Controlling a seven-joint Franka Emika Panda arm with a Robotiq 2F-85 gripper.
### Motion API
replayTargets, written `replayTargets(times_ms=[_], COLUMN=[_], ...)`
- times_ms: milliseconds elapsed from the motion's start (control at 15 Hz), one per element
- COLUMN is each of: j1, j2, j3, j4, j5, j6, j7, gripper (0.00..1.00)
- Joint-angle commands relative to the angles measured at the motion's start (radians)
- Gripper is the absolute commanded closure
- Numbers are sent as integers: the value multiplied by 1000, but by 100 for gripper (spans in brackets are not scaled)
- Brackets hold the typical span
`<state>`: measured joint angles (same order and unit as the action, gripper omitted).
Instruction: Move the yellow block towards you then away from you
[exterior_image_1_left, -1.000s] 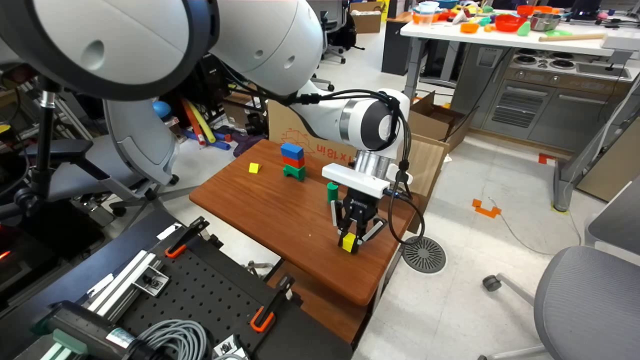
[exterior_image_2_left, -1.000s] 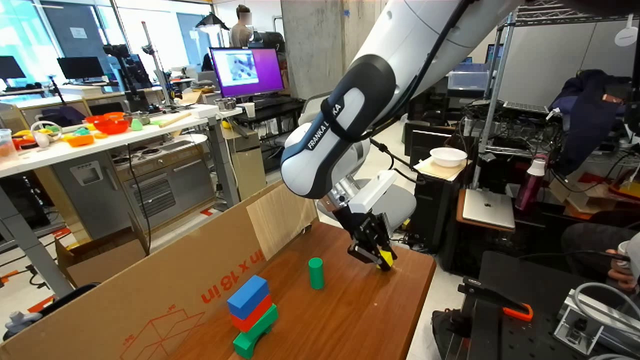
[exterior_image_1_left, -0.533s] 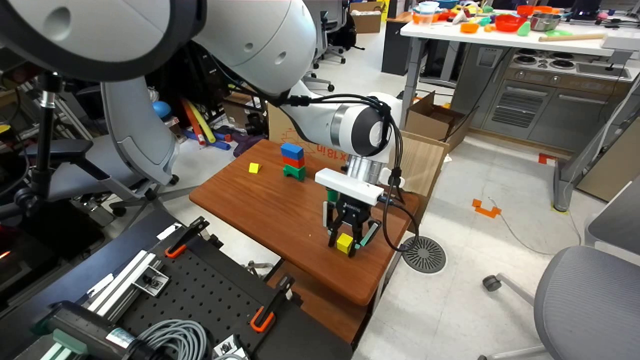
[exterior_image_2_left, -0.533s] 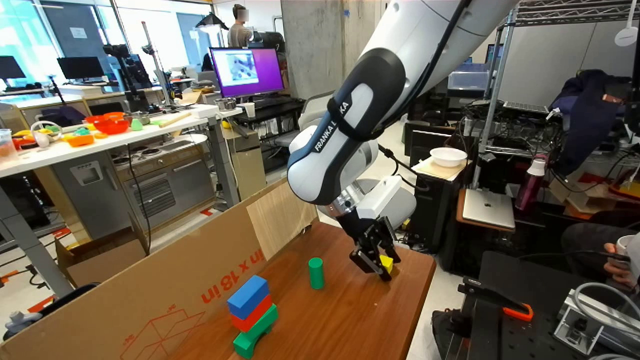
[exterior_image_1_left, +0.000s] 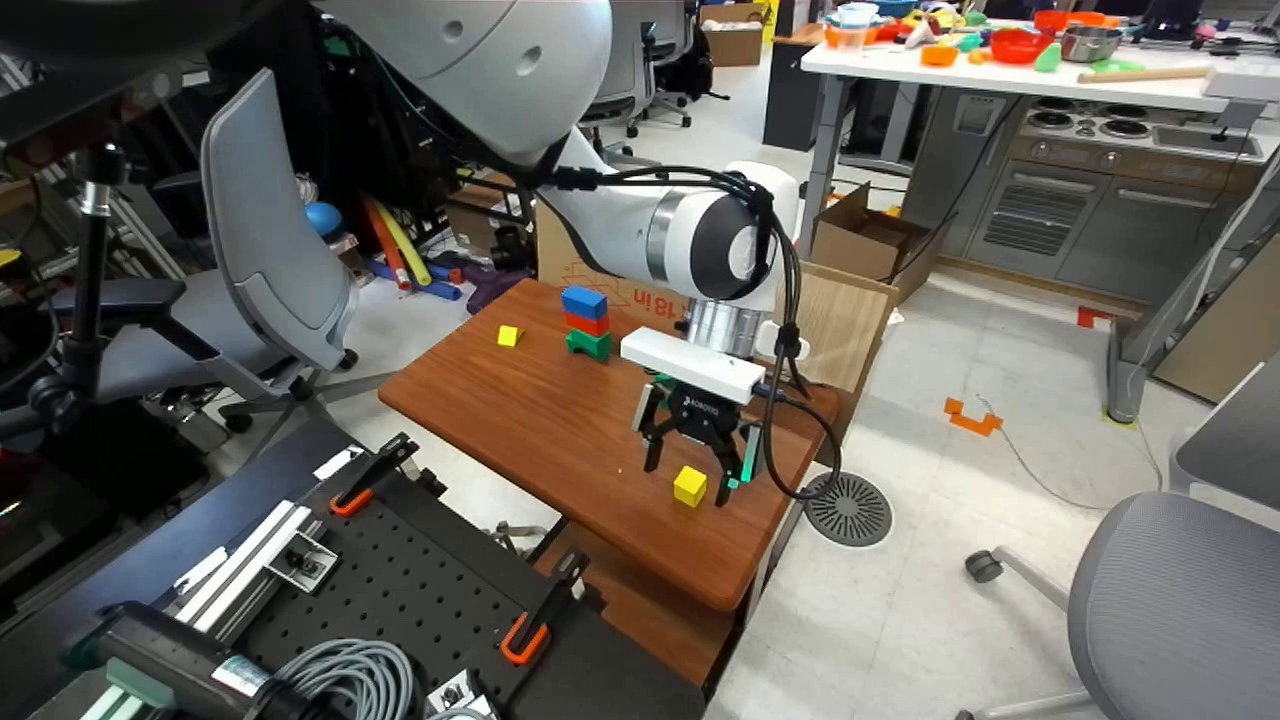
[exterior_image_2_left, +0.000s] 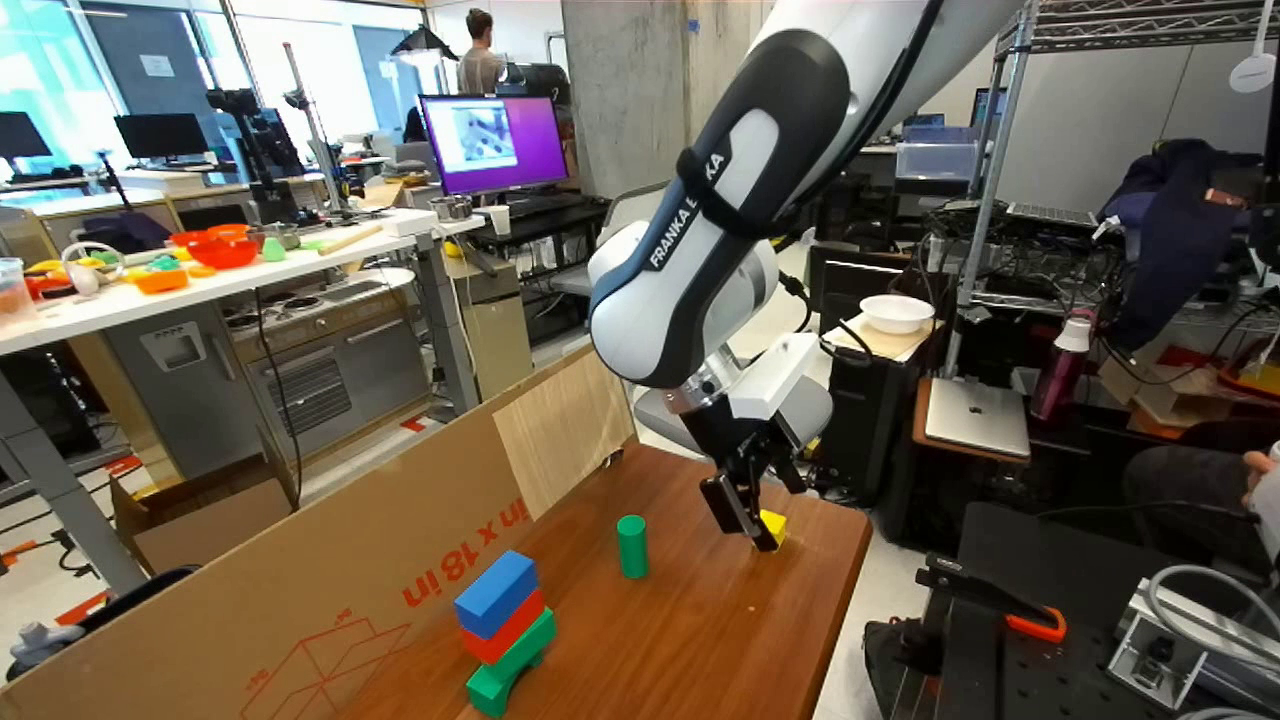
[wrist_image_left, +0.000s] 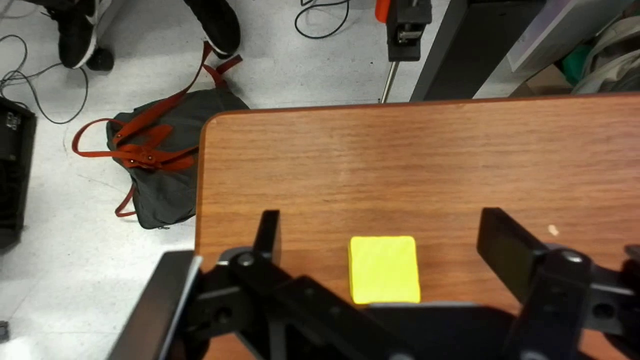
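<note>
The lemon-yellow block (exterior_image_1_left: 690, 487) rests on the brown wooden table, near the corner beside the arm. My gripper (wrist_image_left: 381, 217) is open above it, its two black fingers (wrist_image_left: 505, 245) well apart with a gap on both sides of the block. From the wrist, the flat top of the yellow block (wrist_image_left: 384, 270) shows, and its lower edge meets the dark gripper body. In an exterior view one finger partly covers the yellow block (exterior_image_2_left: 776, 525). The fingertips look raised off the tabletop and touch nothing that I can see.
A green cylinder (exterior_image_2_left: 632, 547) stands behind the gripper. Farther along is a stack of a blue block (exterior_image_1_left: 584, 301), a red block and a green arch, with another yellow block (exterior_image_1_left: 509, 336) past it. A cardboard wall (exterior_image_2_left: 400, 560) lines one table side.
A second ago the gripper was shut on the yellow block. It has since spread its fingers and risen a little, leaving the block on the table, which stayed put over the last half second.
</note>
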<state>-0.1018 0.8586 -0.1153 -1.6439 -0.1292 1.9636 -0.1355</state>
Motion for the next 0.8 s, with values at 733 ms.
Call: replayTargets(times_ms=[733], j1=[-2], j2=[-136], j3=[-9], j4=[-293], j5=[-22], j6=[428], j7=[20], gripper=[0])
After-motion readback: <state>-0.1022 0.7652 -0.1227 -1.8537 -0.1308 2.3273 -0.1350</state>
